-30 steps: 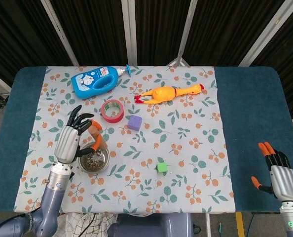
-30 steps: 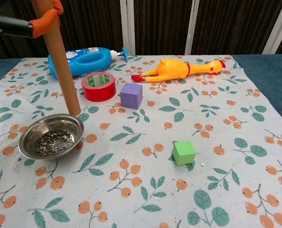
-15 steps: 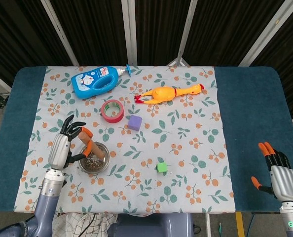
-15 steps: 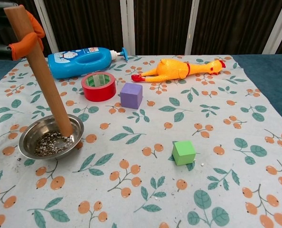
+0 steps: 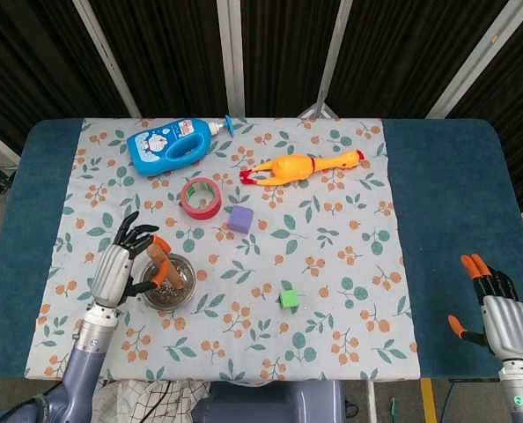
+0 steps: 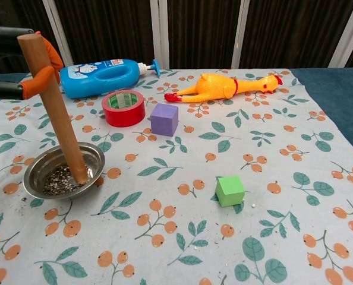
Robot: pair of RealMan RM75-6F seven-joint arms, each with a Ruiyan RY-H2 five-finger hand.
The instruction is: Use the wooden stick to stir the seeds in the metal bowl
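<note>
stick (image 6: pixel 56 110): round wood, tip in bowl | bowl (image 6: pixel 41 168): shiny metal, holds seeds (image 6: pixel 56 179) | left hand (image 5: pixel 121 269) fingers hold stick | right hand (image 5: pixel 497 315) fingers wide

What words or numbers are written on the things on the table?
Blue bottle: its label has a cartoon picture and some print, too small and blurred to read.
Red tape roll: the inside of its core has green marks, not readable.
Nothing else shows any writing, so no text can be quoted.
</note>
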